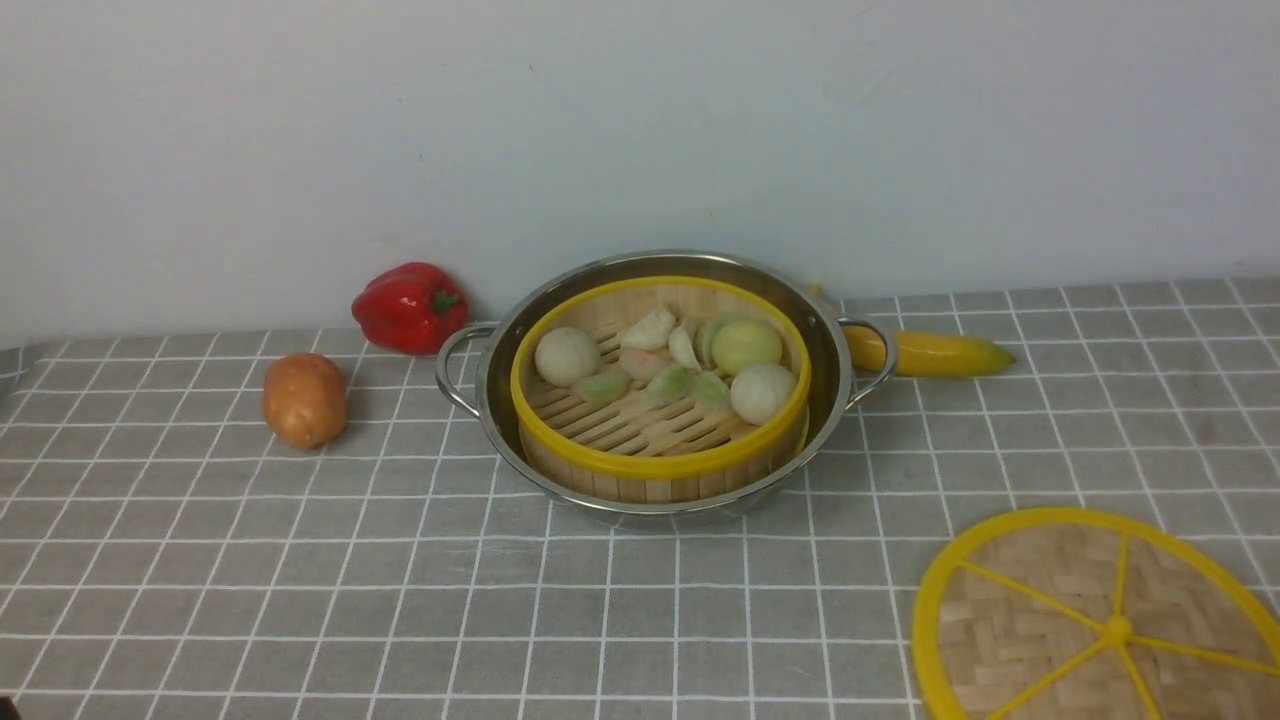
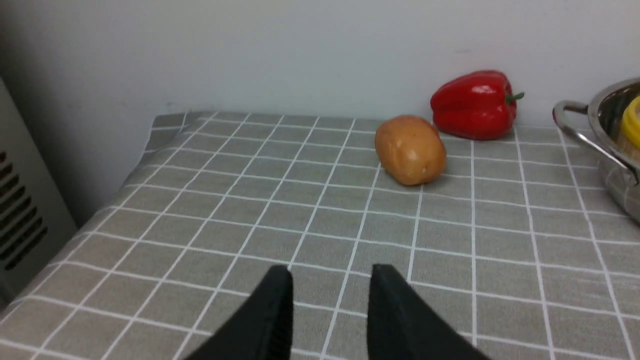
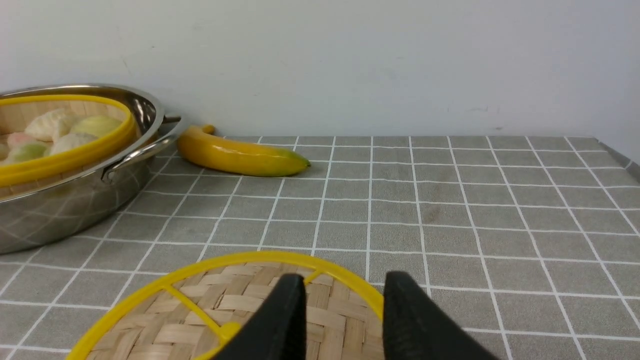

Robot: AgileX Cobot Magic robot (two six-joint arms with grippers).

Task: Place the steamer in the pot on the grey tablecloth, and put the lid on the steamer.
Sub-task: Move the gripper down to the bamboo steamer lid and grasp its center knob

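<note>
The pot [image 1: 828, 345] stands on the grey tablecloth [image 1: 300, 580] at the middle of the worktop, towards the far side, with one loop handle to the left and one to the right. The steamer [image 1: 655, 466] sits inside it, upright, its yellow rim level with or a little above the steel rim. On its slatted floor lie round buns [image 1: 567, 355] and small pale dumplings [image 1: 650, 329]. The steamer is uncovered.

The lid [image 1: 1050, 610] lies flat on the cloth at the near right, well apart from the pot, with its knob up and part of it cut off by the picture's edge.

A red pepper [image 1: 408, 306] lies far left of the pot, close to the left handle. A potato [image 1: 304, 399] sits nearer and further left. A banana [image 1: 935, 353] lies just right of the pot, its stem end behind the right handle.

Neither arm shows in the front view. In the left wrist view the left gripper [image 2: 331, 280] hangs over bare cloth near the potato, its jaws apart with nothing between them. In the right wrist view the right gripper [image 3: 345, 285] is above the lid's rim, its jaws likewise parted and empty.
</note>
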